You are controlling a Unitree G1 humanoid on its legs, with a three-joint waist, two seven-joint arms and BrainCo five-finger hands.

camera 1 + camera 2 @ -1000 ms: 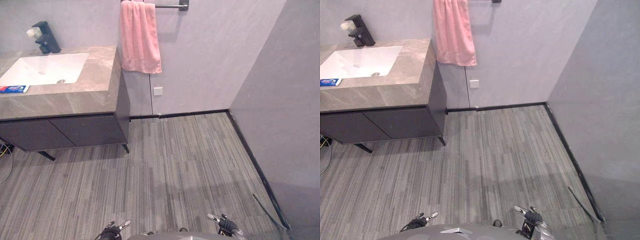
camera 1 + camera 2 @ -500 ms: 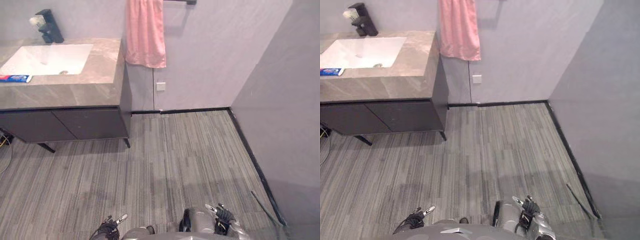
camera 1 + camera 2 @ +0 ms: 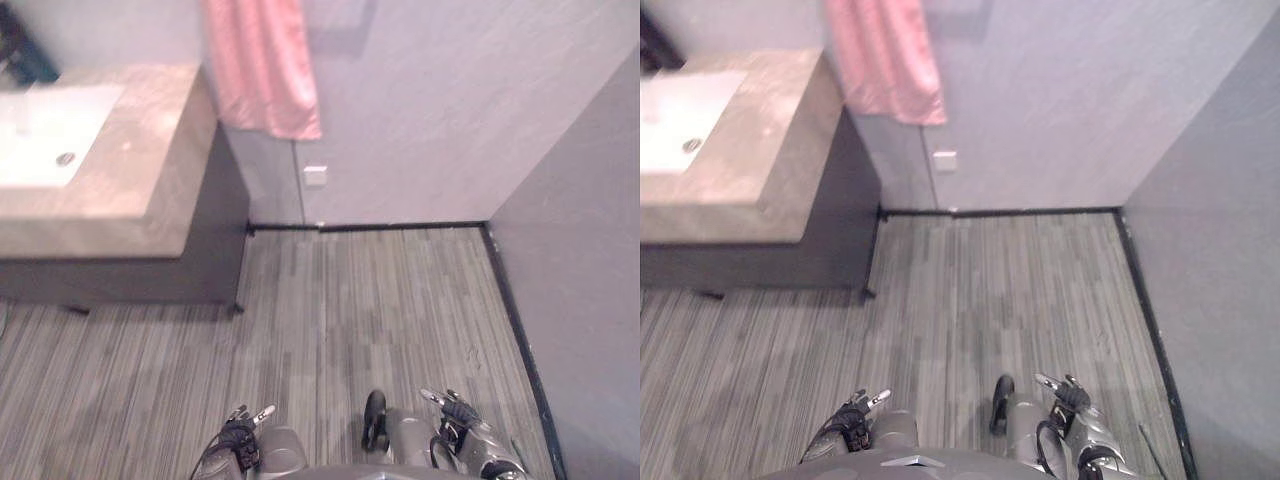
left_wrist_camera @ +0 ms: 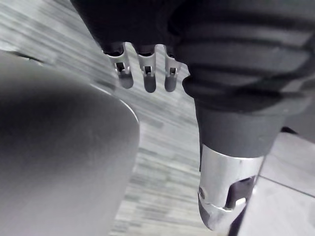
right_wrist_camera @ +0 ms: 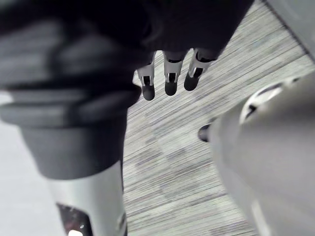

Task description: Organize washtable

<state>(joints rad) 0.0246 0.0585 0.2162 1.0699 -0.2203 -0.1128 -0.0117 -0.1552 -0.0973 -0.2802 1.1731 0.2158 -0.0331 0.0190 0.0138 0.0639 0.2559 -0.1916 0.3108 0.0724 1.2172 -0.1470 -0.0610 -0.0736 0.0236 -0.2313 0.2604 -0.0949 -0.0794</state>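
Observation:
The washtable [image 3: 150, 170] has a beige stone top and a white sink [image 3: 40, 130], and stands at the far left on a dark cabinet [image 3: 215, 235]. A dark faucet [image 3: 25, 60] shows at the picture's top left corner. A pink towel [image 3: 262, 70] hangs on the wall beside the counter's right end. My left hand [image 3: 240, 440] and right hand [image 3: 455, 415] hang low at my sides over the floor, far from the washtable. Both hold nothing, with the left hand's fingers [image 4: 147, 81] and the right hand's fingers [image 5: 170, 78] straight.
Grey striped flooring [image 3: 380, 300] stretches from me to the back wall. A grey side wall [image 3: 590, 280] closes the right. A small white wall plate [image 3: 316, 176] sits low under the towel.
The camera has swung, so the washtable slid left and the toothpaste tube on its front edge left the picture. Both hands stay hanging at my sides.

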